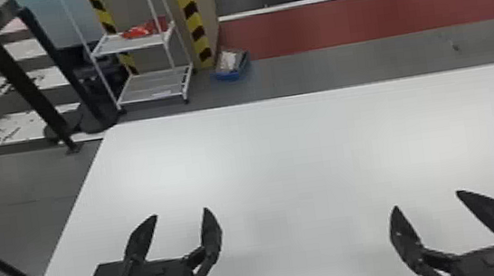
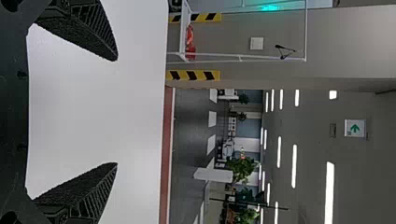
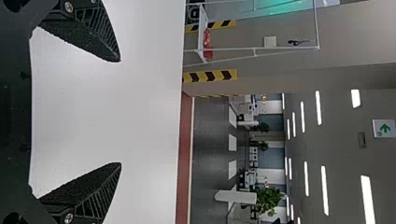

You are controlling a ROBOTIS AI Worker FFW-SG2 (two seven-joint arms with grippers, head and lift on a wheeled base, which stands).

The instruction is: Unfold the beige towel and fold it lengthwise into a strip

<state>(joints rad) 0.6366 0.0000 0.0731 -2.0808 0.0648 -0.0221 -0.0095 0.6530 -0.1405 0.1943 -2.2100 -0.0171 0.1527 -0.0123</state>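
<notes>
In the head view my left gripper [image 1: 180,212] is over the left part of the white table, its two fingers spread apart with nothing between them. My right gripper [image 1: 426,199] is over the table's right part, likewise open and holding nothing. The left wrist view has the left gripper [image 2: 116,112] with its fingers wide apart in front of the white surface. Similarly, the right gripper [image 3: 120,112] in the right wrist view has a wide gap between its fingers. I see no beige towel on the table.
The white table [image 1: 298,151] extends beneath both grippers, with its far edge and left edge in view. Beyond it stand a white wire shelf [image 1: 150,86] with a red item on top and a blue box [image 1: 231,75] on the floor. Dark posts rise at the far left.
</notes>
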